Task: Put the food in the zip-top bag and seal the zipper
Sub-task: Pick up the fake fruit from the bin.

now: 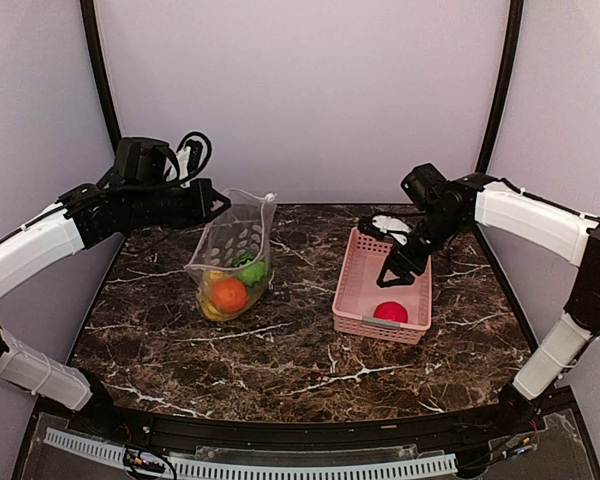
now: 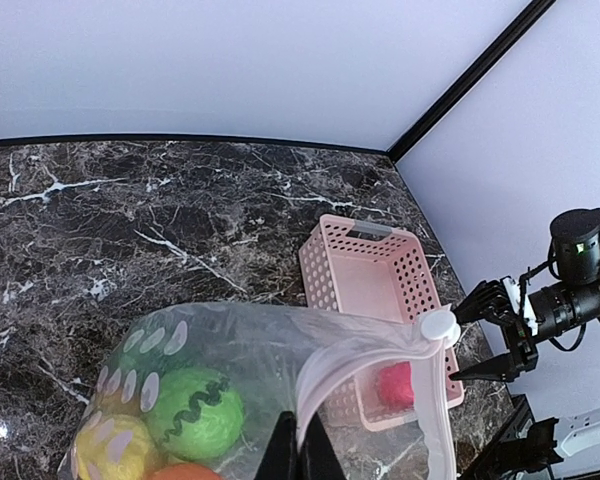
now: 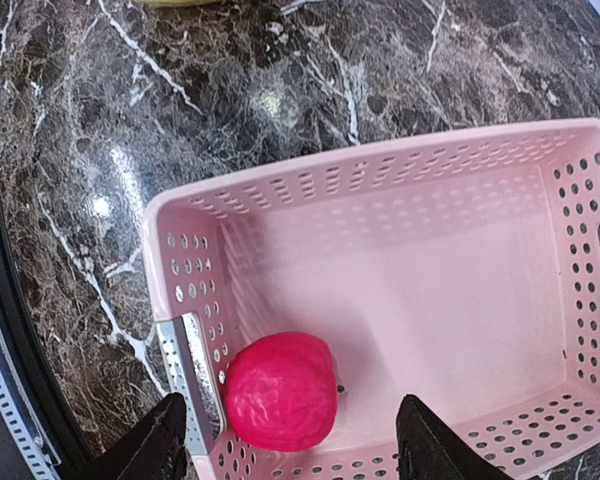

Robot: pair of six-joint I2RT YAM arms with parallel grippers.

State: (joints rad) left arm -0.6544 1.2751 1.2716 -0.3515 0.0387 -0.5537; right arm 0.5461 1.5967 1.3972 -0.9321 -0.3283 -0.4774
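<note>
The clear dotted zip-top bag (image 1: 235,260) stands on the table left of centre, its mouth held up. It holds an orange (image 1: 229,295), a green fruit (image 1: 250,270) and yellow pieces (image 1: 212,308). My left gripper (image 2: 300,455) is shut on the bag's mouth edge at the zipper strip (image 2: 330,370); the white slider (image 2: 439,325) sits at the strip's far end. A red-pink ball (image 3: 280,392) lies in the pink basket (image 3: 380,170) at its near end. My right gripper (image 3: 292,450) is open above the ball, one finger on each side.
The pink basket (image 1: 352,275) stands right of centre on the dark marble table (image 1: 300,350). Grey walls close in the back and sides. A black rail runs along the near table edge (image 1: 280,440).
</note>
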